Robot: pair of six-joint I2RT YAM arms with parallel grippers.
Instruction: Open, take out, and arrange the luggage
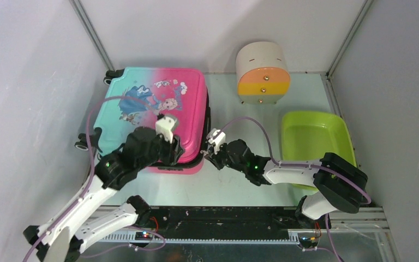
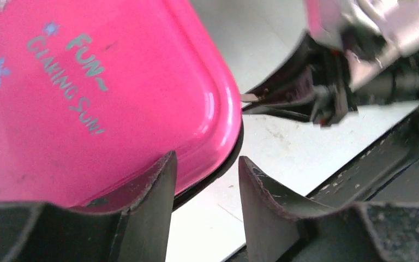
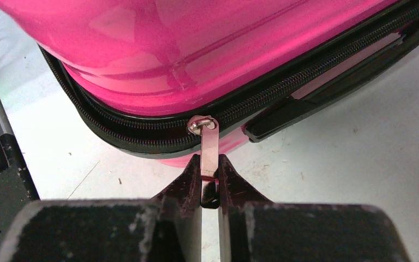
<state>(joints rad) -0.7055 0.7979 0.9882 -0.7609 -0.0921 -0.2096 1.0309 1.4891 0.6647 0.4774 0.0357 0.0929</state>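
Observation:
The luggage (image 1: 158,106) lies flat at the left of the table, closed, teal at its left and pink at its right, with black wheels on its left side. Its pink corner (image 2: 142,93) fills the left wrist view. My left gripper (image 2: 206,158) hovers over that near right corner, open, with the luggage's edge and bare table showing between its fingers. My right gripper (image 3: 210,161) is just to the right of that corner (image 1: 208,157) and is shut on the silver zipper pull (image 3: 209,144). The pull hangs from the slider on the black zipper (image 3: 283,87), which is already open around the pink corner.
A beige cylinder with an orange-yellow face (image 1: 262,73) stands at the back, right of the luggage. A lime-green tray (image 1: 316,139) sits at the right, partly under my right arm. Grey walls enclose three sides. A black rail (image 1: 223,218) runs along the near edge.

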